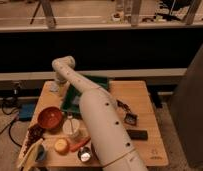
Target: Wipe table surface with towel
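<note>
Green towel on the table, toward the back, just left of centre: soft, light, will bunch (pinch a free edge); gripper just left of it.

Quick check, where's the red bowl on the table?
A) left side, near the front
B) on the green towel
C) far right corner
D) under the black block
A: the red bowl sits on the left part of the table, left of the arm and apart from the green towel. The gripper is out of sight past the arm's far end, near the towel.
</note>
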Robot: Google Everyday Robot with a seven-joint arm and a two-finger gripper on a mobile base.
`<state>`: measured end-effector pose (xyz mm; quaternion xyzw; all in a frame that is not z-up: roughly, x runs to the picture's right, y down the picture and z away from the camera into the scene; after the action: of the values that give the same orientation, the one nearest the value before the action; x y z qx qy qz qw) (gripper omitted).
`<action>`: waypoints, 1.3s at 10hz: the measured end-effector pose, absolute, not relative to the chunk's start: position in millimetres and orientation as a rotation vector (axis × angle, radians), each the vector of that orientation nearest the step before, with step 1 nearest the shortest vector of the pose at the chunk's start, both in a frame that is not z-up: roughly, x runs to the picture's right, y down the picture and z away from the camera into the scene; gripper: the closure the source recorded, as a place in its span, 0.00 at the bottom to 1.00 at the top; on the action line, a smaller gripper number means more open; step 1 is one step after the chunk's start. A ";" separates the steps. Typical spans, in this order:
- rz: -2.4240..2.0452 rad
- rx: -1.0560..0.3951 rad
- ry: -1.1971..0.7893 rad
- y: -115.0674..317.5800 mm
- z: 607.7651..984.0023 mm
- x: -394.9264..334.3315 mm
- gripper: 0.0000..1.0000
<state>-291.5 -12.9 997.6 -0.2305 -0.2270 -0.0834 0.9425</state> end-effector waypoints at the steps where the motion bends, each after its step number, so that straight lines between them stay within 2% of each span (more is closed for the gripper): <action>1: -0.168 -0.475 -0.464 -11.9 999.3 -291.4 0.20; 8: -0.174 -0.506 -0.469 -2.4 1009.5 -296.3 0.22; 12: -0.178 -0.524 -0.470 2.9 1016.0 -301.2 0.60; 13: -0.179 -0.527 -0.470 3.3 1017.1 -301.9 0.65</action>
<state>-301.9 3.3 1017.1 -0.2579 -0.2299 -0.0874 0.9343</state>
